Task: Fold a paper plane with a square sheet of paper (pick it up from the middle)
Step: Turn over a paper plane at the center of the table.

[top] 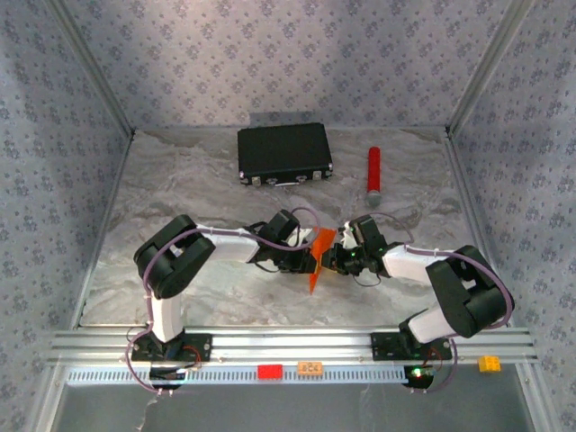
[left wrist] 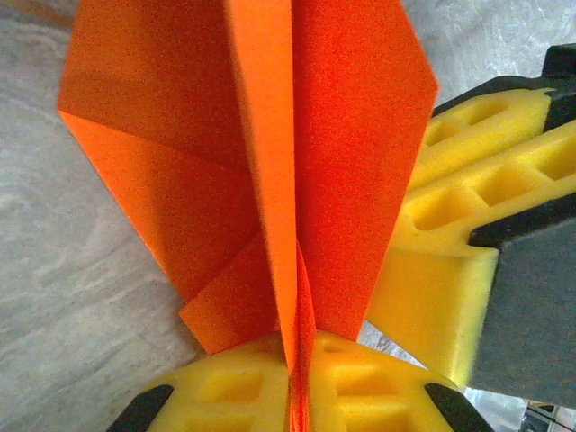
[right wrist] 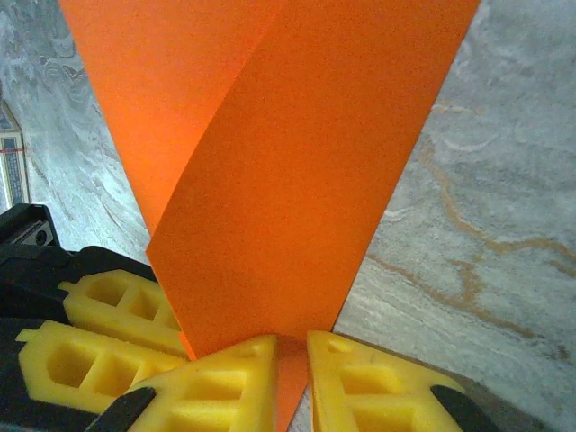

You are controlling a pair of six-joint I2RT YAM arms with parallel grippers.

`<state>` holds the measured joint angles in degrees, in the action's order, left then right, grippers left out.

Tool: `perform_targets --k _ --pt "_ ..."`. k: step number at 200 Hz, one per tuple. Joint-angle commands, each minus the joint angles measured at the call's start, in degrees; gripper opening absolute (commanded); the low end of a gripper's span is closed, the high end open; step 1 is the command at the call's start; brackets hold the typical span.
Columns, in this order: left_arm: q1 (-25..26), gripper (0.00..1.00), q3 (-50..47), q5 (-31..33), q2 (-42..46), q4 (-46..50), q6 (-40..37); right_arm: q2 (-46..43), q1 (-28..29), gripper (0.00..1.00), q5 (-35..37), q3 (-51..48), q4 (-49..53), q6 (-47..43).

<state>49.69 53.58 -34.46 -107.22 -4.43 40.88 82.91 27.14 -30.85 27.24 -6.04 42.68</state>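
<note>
Only the left fingers [left wrist: 236, 389] clamp the creased sheet of paper [top: 317, 270] at frame centre; hard pulls could tear it.

A grey marbled table [top: 180, 189] bears a black case [top: 284, 153] and, near it, a red cylinder [top: 373, 171].

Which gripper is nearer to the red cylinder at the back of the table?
Right. The right gripper sits in front of the red cylinder, slightly to its left; the left gripper is further left, beyond the folded orange paper it pinches.
</note>
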Motion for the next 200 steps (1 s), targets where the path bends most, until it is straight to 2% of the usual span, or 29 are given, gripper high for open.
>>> perform_targets --k 1,27,61,92,128,200 --pt "1.0 0.09 1.3 3.1 3.4 2.3 -2.1 -1.2 -0.5 0.18 0.2 -0.6 0.0 0.7" --pt "2.6 0.07 2.7 12.8 6.7 8.7 -3.7 -3.7 -1.1 0.18 2.7 -0.6 2.1 0.5" --pt "5.9 0.05 9.0 32.5 8.5 25.2 -4.8 -7.2 -1.3 0.18 6.2 -0.6 4.2 0.7" --pt "7.1 0.03 14.3 42.5 7.4 36.0 -4.9 -8.7 -1.4 0.18 7.3 -0.5 4.4 1.3" --pt "7.2 0.03 16.8 46.3 6.5 41.1 -4.0 -9.3 -1.4 0.18 7.9 -0.6 4.3 1.8" --pt "7.3 0.02 15.5 45.2 6.2 39.9 -1.4 -9.7 -1.3 0.19 7.9 -0.9 3.6 1.9"
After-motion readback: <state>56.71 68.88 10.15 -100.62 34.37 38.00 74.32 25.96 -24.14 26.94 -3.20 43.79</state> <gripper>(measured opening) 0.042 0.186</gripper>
